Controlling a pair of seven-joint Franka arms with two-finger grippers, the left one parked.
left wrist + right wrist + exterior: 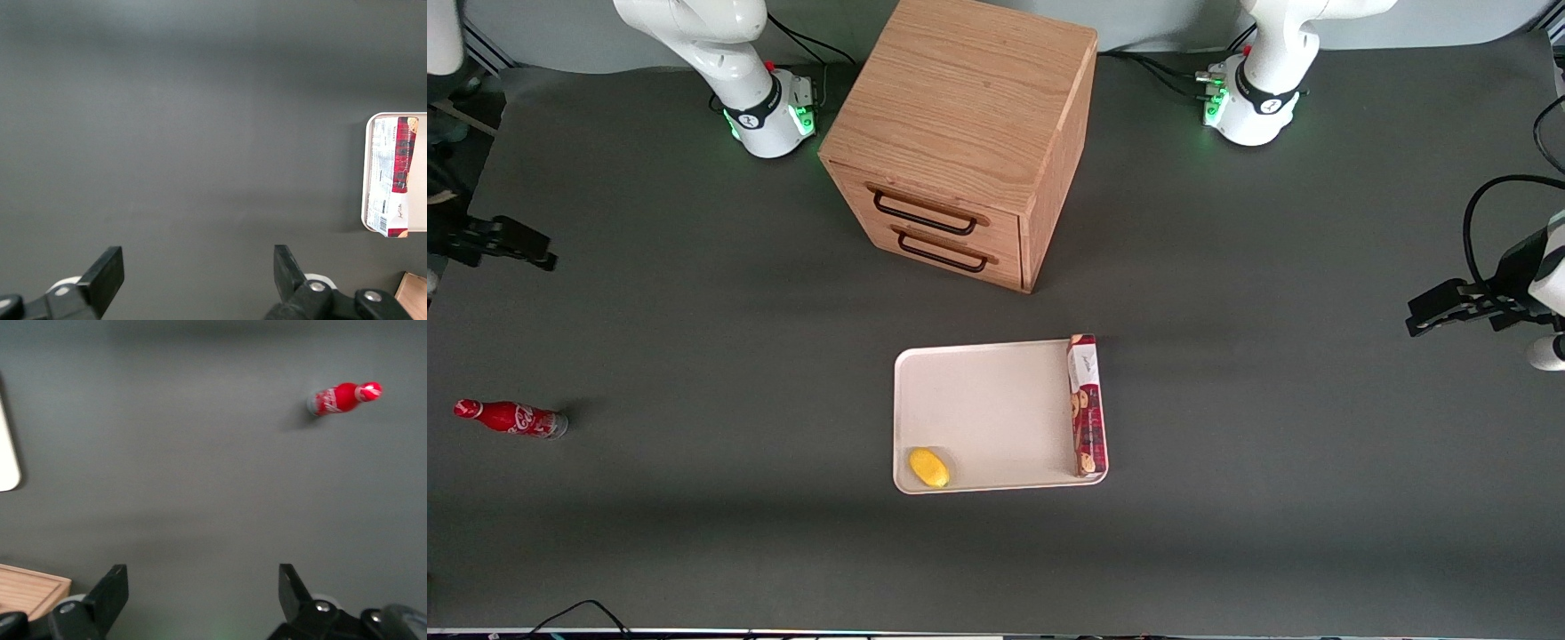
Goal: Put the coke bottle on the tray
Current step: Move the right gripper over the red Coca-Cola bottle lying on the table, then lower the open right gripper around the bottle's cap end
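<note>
Coke bottle (pixel 511 419) lies well apart from open end effector (pixel 505 242).

You're seeing the small red coke bottle (pixel 511 419) lying near the working arm's table edge, the black two-finger gripper (pixel 532 252) hanging spread above that edge, and the cream-white rectangular tray (pixel 996 413) sitting mid-table.

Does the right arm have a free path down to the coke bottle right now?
Probably yes: the coke bottle lies alone on the dark table at the working arm's end, nothing beside it; the open gripper is empty.
</note>
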